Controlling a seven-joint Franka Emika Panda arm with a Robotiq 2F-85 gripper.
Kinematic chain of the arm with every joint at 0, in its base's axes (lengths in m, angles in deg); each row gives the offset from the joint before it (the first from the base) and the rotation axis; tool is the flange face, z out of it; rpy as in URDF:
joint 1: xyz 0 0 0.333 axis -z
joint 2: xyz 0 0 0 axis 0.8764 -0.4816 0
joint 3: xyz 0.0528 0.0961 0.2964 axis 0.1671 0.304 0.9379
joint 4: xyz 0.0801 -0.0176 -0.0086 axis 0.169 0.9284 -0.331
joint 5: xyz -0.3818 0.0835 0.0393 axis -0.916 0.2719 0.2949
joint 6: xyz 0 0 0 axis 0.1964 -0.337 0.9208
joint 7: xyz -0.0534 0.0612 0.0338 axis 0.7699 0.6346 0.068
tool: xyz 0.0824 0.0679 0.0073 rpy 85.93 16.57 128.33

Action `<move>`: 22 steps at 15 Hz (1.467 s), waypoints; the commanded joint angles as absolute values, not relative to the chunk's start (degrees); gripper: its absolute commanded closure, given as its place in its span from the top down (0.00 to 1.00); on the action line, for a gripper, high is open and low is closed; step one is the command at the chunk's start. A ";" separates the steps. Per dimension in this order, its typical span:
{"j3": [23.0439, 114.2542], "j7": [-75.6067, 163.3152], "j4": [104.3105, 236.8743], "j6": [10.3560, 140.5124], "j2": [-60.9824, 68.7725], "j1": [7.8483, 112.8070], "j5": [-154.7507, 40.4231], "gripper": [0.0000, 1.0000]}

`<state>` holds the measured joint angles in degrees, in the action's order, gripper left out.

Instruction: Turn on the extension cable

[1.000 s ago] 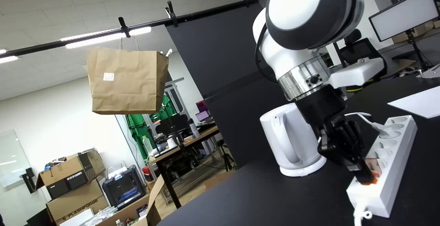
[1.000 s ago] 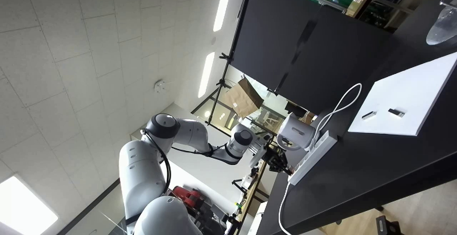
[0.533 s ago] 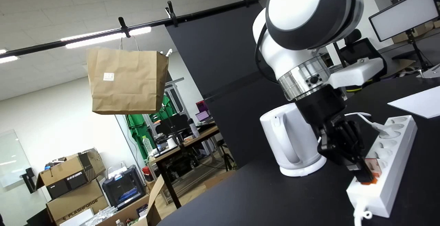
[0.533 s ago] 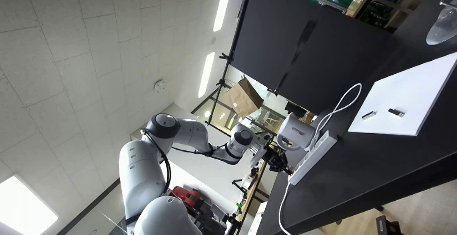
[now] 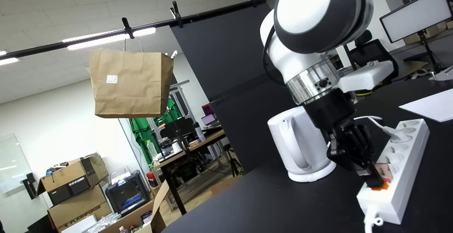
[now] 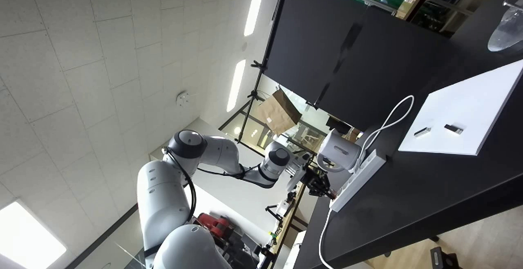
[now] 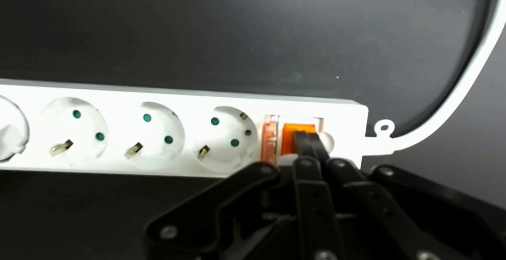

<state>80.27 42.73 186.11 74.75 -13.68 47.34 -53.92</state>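
Observation:
The extension cable is a long white power strip (image 7: 348,121) with a row of round sockets. It also shows in both exterior views (image 5: 410,176) (image 6: 363,175). Its orange switch (image 7: 290,141) sits at the cord end, beside a clear reddish flap (image 7: 269,141). My gripper (image 7: 307,132) is shut with nothing between its fingers. Its fingertips stand at the switch and hide the switch's right and lower part. They look in contact with it; the exact contact is hidden. In both exterior views the gripper (image 5: 377,185) (image 6: 331,197) comes down at the strip's cord end.
A white kettle (image 5: 300,144) stands beside the strip and close to the arm. A white plug (image 5: 393,132) sits in one socket. The strip's white cord (image 7: 446,125) curves away from its end. A white board (image 6: 457,113) lies on the dark table (image 6: 408,191).
My gripper has shifted very slightly to the left in an exterior view. A little more of the orange switch shows beside the fingertips. The strip and kettle have not moved.

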 commanded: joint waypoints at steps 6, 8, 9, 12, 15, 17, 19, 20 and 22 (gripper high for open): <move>79.52 45.03 185.45 74.19 -13.96 46.62 -55.17 0.00; 79.20 45.93 186.80 76.09 -13.27 46.08 -55.89 0.00; 79.04 46.52 187.57 77.33 -12.89 45.78 -56.24 0.00; 78.82 47.74 189.14 80.14 -12.12 45.23 -56.94 0.00; 78.80 48.96 191.07 82.77 -11.17 44.89 -56.50 0.00; 78.56 50.23 192.59 84.77 -10.32 44.52 -56.57 0.00; 78.08 51.92 194.16 87.12 -9.41 44.00 -56.74 0.00; 77.83 52.92 195.08 88.39 -8.89 43.73 -56.68 0.00; 76.86 55.25 197.46 91.85 -7.58 42.77 -57.04 0.00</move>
<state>78.64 49.95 193.06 87.58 -10.85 44.71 -55.87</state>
